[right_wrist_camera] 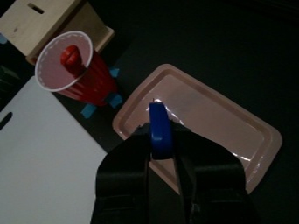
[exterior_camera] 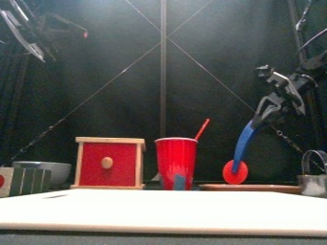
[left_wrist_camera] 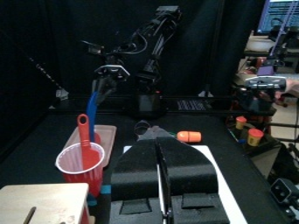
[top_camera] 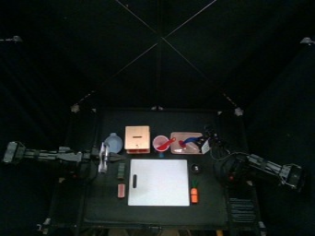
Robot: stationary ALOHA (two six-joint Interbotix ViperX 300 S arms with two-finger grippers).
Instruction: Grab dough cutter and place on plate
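Table (top_camera: pixel 154 217): black, bearing a white sheet (top_camera: pixel 160 182).
Left gripper (left_wrist_camera: pixel 163 178): parked at the table's left; jaws appeared closed together.
Right gripper (right_wrist_camera: pixel 162 150): raised above the plate (right_wrist_camera: pixel 222 118), jaws clamped on the dough cutter (right_wrist_camera: pixel 159 133).
Plate: pinkish-red, beside the red cup (right_wrist_camera: pixel 76 68).
Dough cutter: blue, hanging clear over the plate, not touching.
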